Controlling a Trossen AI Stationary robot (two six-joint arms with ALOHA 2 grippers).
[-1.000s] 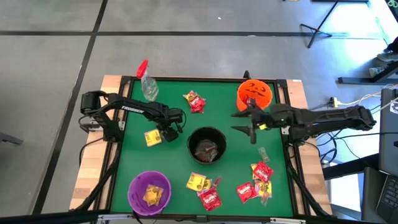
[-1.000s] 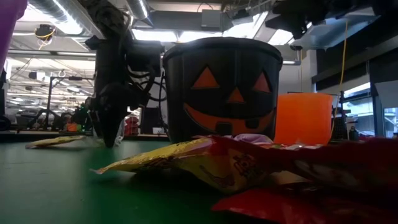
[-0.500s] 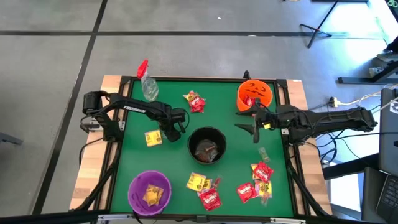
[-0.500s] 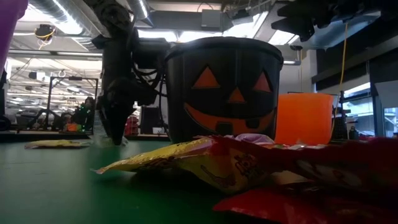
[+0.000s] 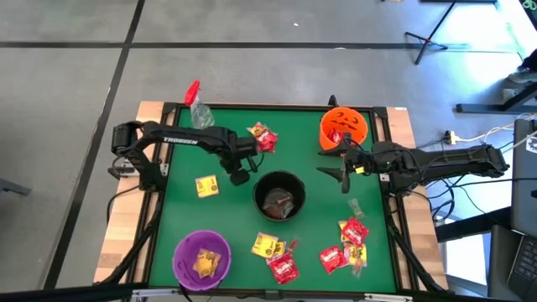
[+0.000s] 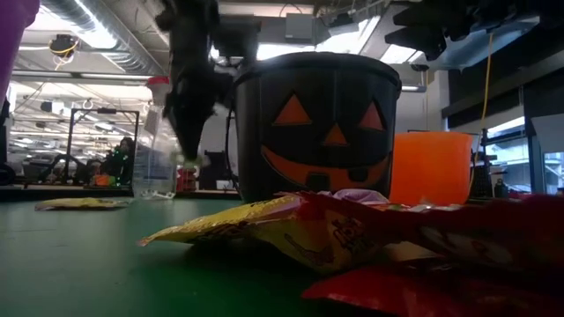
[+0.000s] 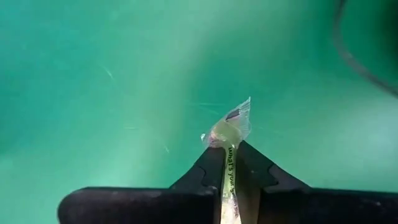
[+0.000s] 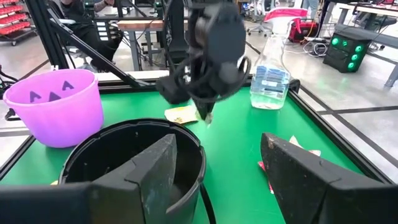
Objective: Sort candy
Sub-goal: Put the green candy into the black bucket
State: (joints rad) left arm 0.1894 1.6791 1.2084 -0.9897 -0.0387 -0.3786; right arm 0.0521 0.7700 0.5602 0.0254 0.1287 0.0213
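My left gripper (image 5: 239,177) hangs pointing down above the green mat, just left of the black pumpkin bucket (image 5: 278,197), shut on a small clear-wrapped candy (image 7: 227,129). A yellow candy packet (image 5: 206,186) lies flat on the mat to its left. Red candy (image 5: 263,137) lies toward the far edge. My right gripper (image 5: 339,171) hovers open and level to the right of the bucket, with nothing between its fingers (image 8: 292,171). My left gripper pinches the clear wrapper (image 7: 226,163) between its two fingers, which come from above, pointing down. The wrapper's twisted end with the pale sweet (image 7: 221,132) sticks out past the fingertips. The candy hangs clear of the mat.
A purple bowl (image 5: 201,258) with yellow candy stands at the near left, and an orange bowl (image 5: 344,126) at the far right. A clear spray bottle (image 5: 200,113) stands at the far left. Several red and yellow packets (image 5: 344,247) lie along the near edge. Bare mat spreads around the left gripper.
My left gripper has shut on the small clear-wrapped candy and risen from the mat, drifting a little toward the black bucket. The candy is now lifted clear. The yellow packet beside it has stayed flat on the mat.
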